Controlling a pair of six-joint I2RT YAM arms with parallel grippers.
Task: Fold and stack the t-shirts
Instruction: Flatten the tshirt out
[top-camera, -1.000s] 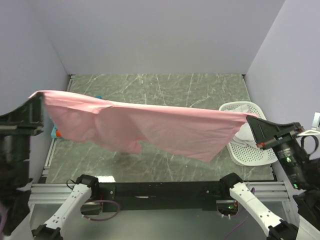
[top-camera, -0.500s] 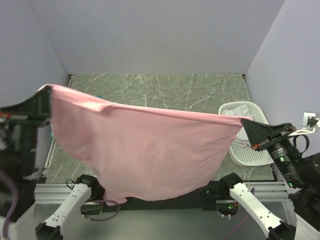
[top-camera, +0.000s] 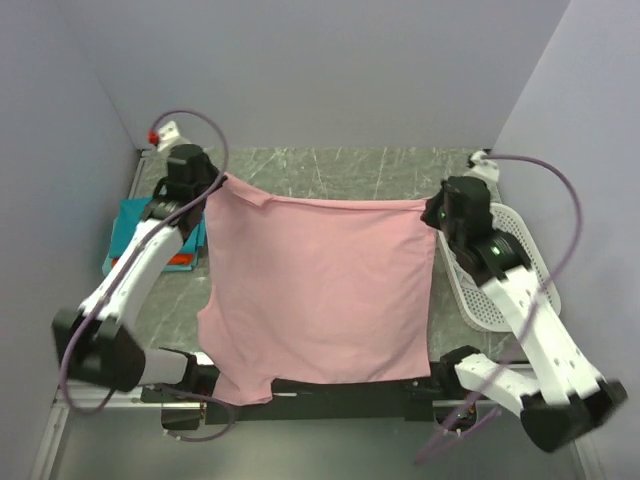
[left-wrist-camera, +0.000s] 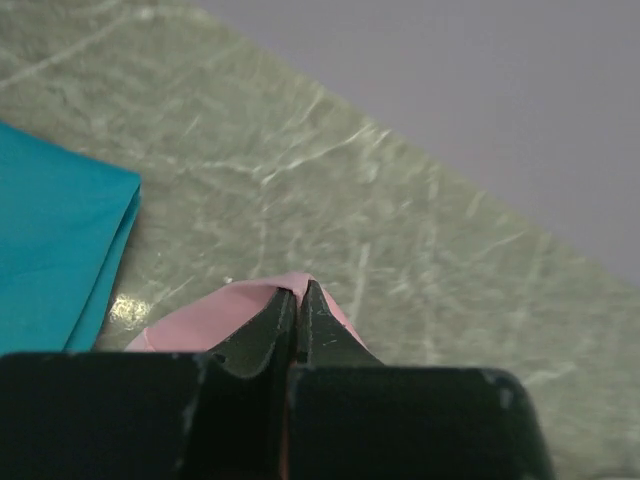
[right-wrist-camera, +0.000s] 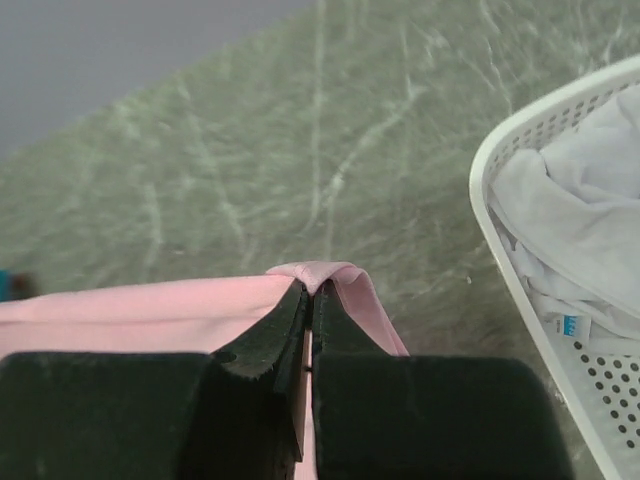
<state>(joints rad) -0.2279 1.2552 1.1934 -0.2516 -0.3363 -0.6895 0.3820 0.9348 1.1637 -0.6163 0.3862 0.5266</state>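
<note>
Top external: both jaws clamp far corners of the pink t-shirt (top-camera: 320, 290), whose near hem hides part of the rail (top-camera: 340, 398)

Far strip of the green marbled counter (top-camera: 340, 168), between the light pink t-shirt (top-camera: 320, 285) and the back wall (top-camera: 320, 70): open across its width.

Centre and near edge: covered by the spread pink t-shirt.

Left side: the folded teal t-shirt (top-camera: 128, 222) lies near the left wall (top-camera: 50, 150); the left arm (top-camera: 140, 265) crosses above it.

Right side: the white perforated plastic basket (top-camera: 478, 305), holding white cloth (right-wrist-camera: 585, 215), occupies the gap toward the right wall (top-camera: 590, 120); the right arm (top-camera: 525, 310) passes over it.
</note>
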